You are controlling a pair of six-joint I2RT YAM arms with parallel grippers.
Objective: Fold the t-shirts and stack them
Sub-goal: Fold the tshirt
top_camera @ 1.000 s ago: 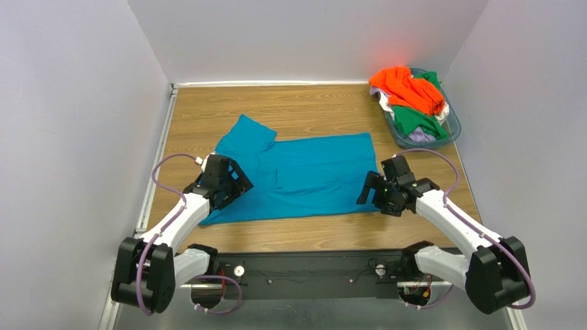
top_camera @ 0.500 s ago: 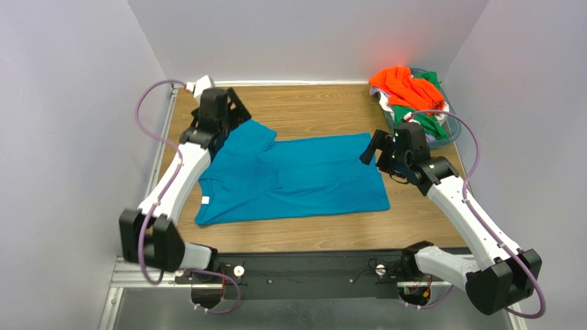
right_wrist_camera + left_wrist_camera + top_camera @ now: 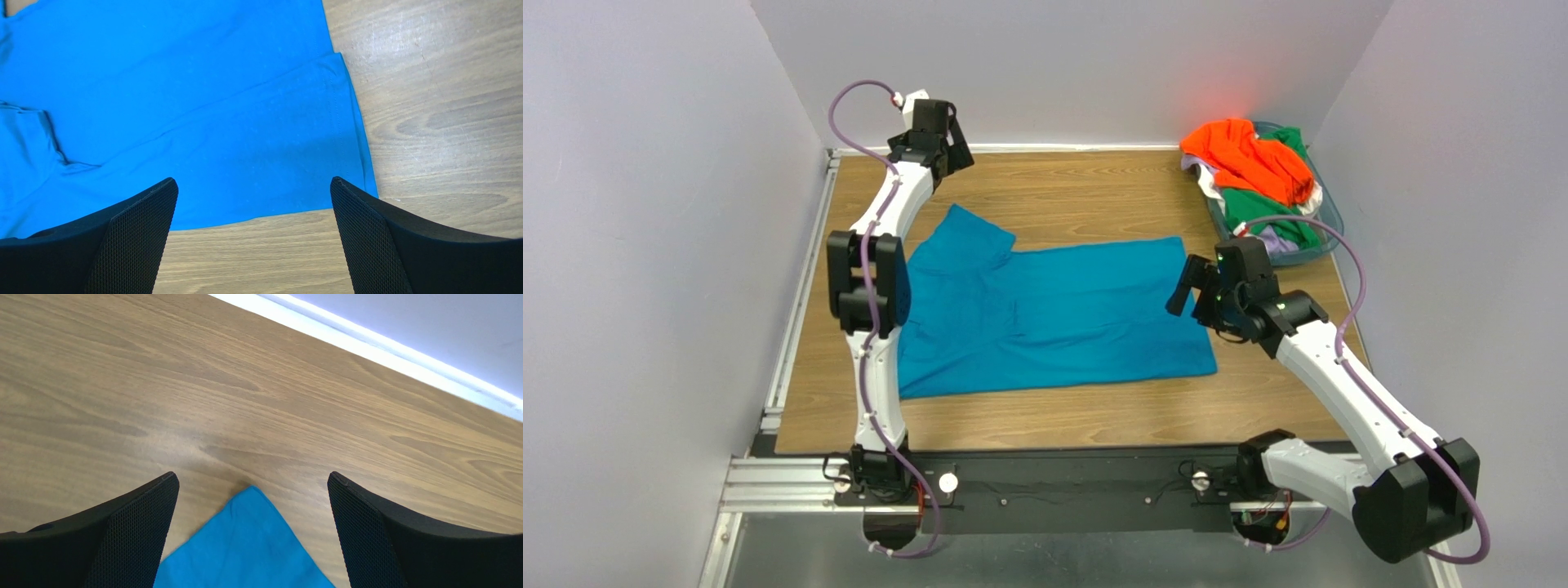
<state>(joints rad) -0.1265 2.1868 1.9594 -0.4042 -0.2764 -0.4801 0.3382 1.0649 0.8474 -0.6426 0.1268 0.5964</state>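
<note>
Plainly the teal-blue t-shirt [image 3: 1051, 312] was light, limp knit cloth. It lay spread flat across the middle of the table [image 3: 1075, 184], its stitched hem [image 3: 344, 122] toward the right edge and one sleeve [image 3: 245, 551] pointing at the far left corner, with soft creases across the body. By my judgement it would sag and bunch wherever it was lifted, drape rather than hold a line, and slide readily on the smooth wood. Nothing in it could break. A single pinch in the middle would only gather it into a lump, so the better holds looked to be the edges: the two hem corners, or a hem corner and a shoulder seam, taken together by both arms so that the fold line stayed straight. The thin edge would need pressing against the wood to be caught. The left gripper [image 3: 940, 137] hung over bare wood near the far left corner, just beyond the sleeve tip, its fingers spread wide and holding nothing. The right gripper [image 3: 1188, 284] hovered above the hem end, likewise spread and empty, apart from the cloth. The other shirts, an orange one [image 3: 1247, 157], a green one [image 3: 1265, 218] and a pale one [image 3: 1274, 245], lay heaped in the plastic basket [image 3: 1326, 233] at the far right corner, not yet folded.
</note>
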